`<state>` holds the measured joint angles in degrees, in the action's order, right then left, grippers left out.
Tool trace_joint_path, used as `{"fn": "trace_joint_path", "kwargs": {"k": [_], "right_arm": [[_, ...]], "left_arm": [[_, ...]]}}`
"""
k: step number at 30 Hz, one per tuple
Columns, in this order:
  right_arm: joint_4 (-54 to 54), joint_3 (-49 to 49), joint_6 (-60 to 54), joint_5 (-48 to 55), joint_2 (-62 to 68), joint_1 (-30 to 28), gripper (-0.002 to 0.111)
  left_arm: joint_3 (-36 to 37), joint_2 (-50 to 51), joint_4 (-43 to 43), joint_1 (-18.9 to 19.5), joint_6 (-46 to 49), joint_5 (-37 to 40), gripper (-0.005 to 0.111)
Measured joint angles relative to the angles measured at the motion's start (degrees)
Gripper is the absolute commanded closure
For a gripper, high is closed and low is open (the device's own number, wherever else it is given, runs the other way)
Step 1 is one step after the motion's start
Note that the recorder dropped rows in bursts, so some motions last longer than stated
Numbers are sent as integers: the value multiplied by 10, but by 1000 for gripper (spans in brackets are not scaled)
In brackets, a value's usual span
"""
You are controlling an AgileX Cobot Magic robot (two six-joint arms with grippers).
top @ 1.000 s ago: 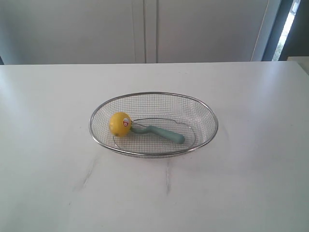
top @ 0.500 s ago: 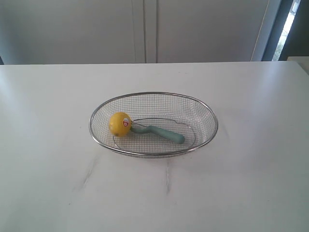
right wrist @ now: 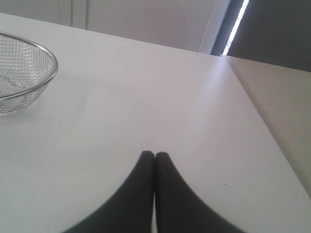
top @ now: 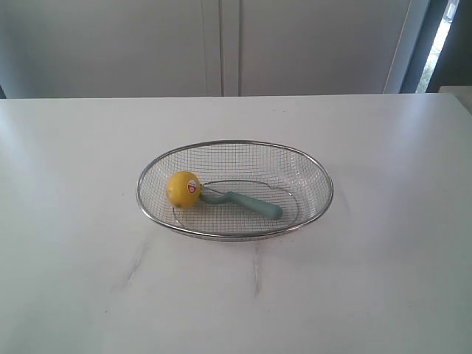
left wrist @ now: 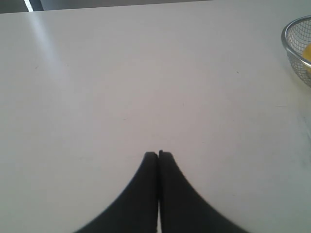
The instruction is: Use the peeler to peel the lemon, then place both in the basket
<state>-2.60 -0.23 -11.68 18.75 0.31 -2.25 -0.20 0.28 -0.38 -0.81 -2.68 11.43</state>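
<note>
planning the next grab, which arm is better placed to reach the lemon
Left, likely: the lemon lies at the basket's left end, that arm's side; left gripper and right gripper are both shut.

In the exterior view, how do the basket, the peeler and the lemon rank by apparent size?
1. basket: clearly largest.
2. peeler: long but thin.
3. lemon: shorter, rounder; by area it looks close to the peeler.

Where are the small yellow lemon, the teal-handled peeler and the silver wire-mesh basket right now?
small yellow lemon [top: 181, 189]: exterior view, on its yellow skin, beside the sticker.
teal-handled peeler [top: 254, 204]: exterior view, middle of the handle.
silver wire-mesh basket [top: 234, 141]: exterior view, far metal rim.
</note>
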Motion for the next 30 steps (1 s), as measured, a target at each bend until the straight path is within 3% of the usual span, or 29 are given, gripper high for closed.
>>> {"fn": "trace_joint_path", "kwargs": {"k": [30], "right_arm": [[-48,0,8,3,0,30,108]], "left_arm": [[0,0,0,0,0,0,106]]}}
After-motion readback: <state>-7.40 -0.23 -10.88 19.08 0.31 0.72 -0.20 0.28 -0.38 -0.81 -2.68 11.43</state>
